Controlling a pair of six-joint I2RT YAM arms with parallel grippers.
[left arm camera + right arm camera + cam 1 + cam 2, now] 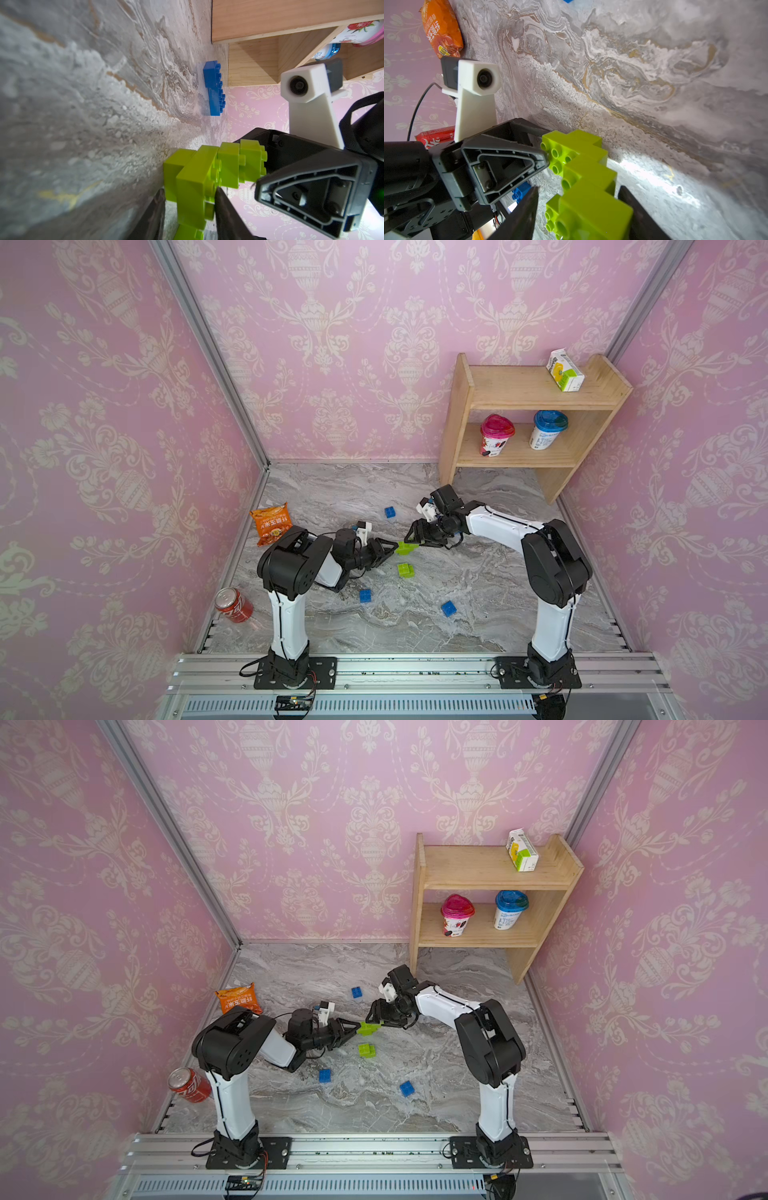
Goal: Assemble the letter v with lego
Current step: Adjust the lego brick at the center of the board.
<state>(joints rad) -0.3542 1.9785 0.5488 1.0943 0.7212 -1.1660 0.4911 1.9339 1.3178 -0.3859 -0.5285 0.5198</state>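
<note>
The lime-green lego stair (405, 548) is sitting mid-frame in both top views, between the two gripper tips. It is glossy, studded and stepped. Its lower end is being cut off by the bottom edge of each wrist view, so I am not counting its bricks. The left gripper (393, 548) is pinching one end tight. The right gripper (413, 540) is straddling the other end, with a sliver of table showing beside one finger (527, 209); I cannot tell whether it is squeezing. Lying loose on the veined marble table (498, 614) are one green brick (405, 570) just below and three blue bricks (390, 512) (365, 595) (449, 608) around it.
</note>
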